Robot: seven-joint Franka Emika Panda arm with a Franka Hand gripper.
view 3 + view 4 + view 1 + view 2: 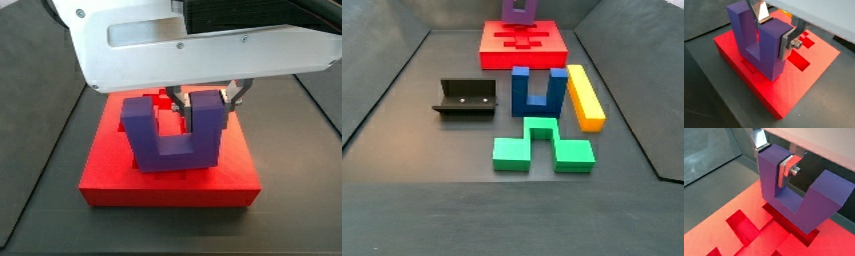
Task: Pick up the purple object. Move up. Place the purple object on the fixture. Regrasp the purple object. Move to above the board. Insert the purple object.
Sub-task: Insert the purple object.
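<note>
- Purple object (170,134) held prongs-up just above the board (120,180), the gripper (774,31) fingers (785,170) clamped on one prong.
- Misaligned with the recess, it might jam.

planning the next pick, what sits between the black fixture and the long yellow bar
In a side view, the blue U-shaped block stands upright between the fixture and the yellow bar. The gripper is away, holding the purple object at the red board.

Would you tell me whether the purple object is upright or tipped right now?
Upright: the purple object is held prongs-up just above the board, the gripper clamping one prong.
</note>
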